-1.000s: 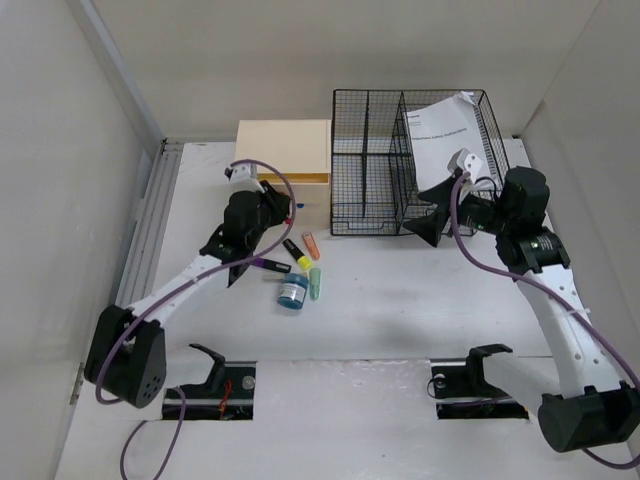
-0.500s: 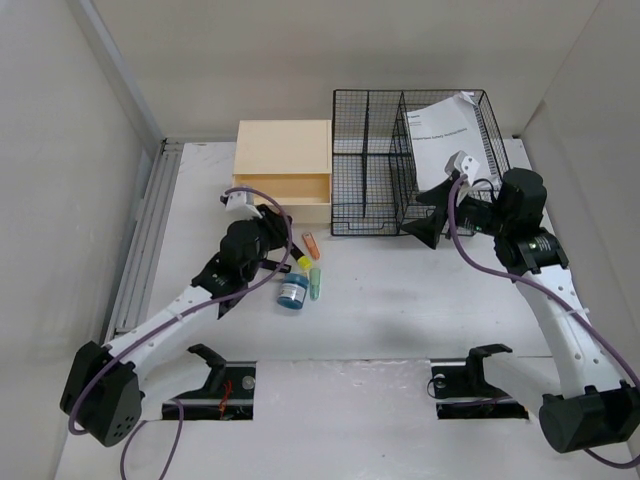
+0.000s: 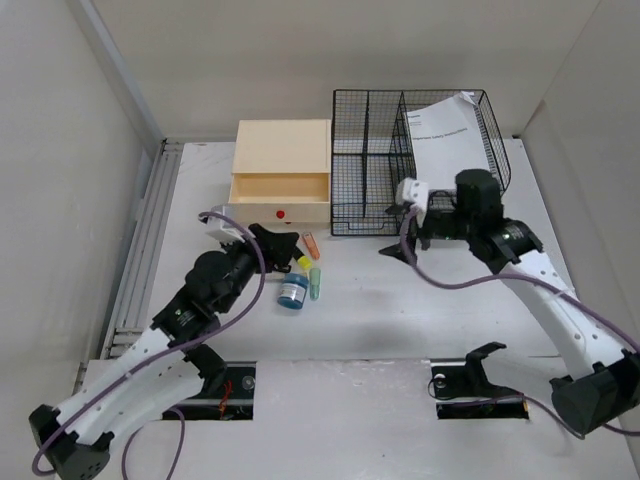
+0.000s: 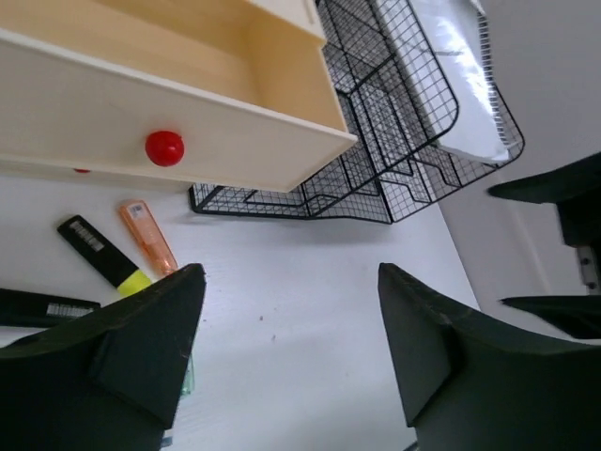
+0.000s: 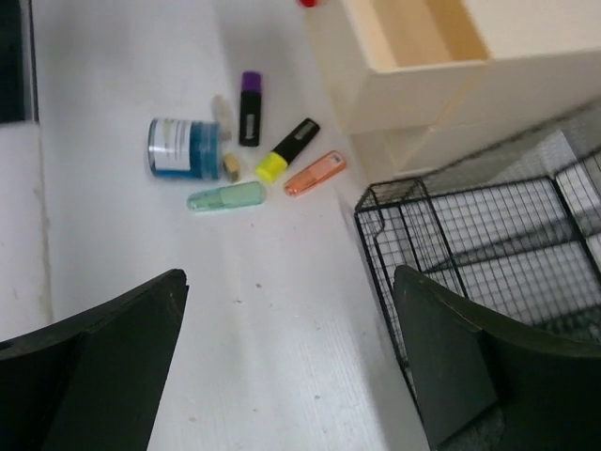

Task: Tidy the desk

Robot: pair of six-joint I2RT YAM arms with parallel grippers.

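Note:
The white desk (image 3: pixel 400 310) carries a cream drawer box (image 3: pixel 282 150) whose top drawer (image 4: pixel 188 103) stands pulled out, its red knob (image 3: pixel 281 213) free. My left gripper (image 3: pixel 284 246) hovers open and empty just in front of it, above the pens. In the left wrist view its fingers (image 4: pixel 160 319) frame bare desk. My right gripper (image 3: pixel 398 246) hangs open and empty in front of the black wire rack (image 3: pixel 410 160). An orange highlighter (image 5: pixel 315 173), a yellow one (image 5: pixel 286 150), a green one (image 5: pixel 225 196), a purple marker (image 5: pixel 249 94) and a blue jar (image 5: pixel 181 147) lie together.
A printed sheet (image 3: pixel 445 125) leans in the rack's right compartment. A ribbed metal rail (image 3: pixel 145 240) runs along the desk's left edge. Two black mounts (image 3: pixel 210 365) (image 3: pixel 480 365) sit at the near edge. White walls close in on both sides.
The left gripper pulled the drawer out, let go of the red knob, opened and drew back toward me. The right arm swung left, away from the rack's front, and opened slightly wider.

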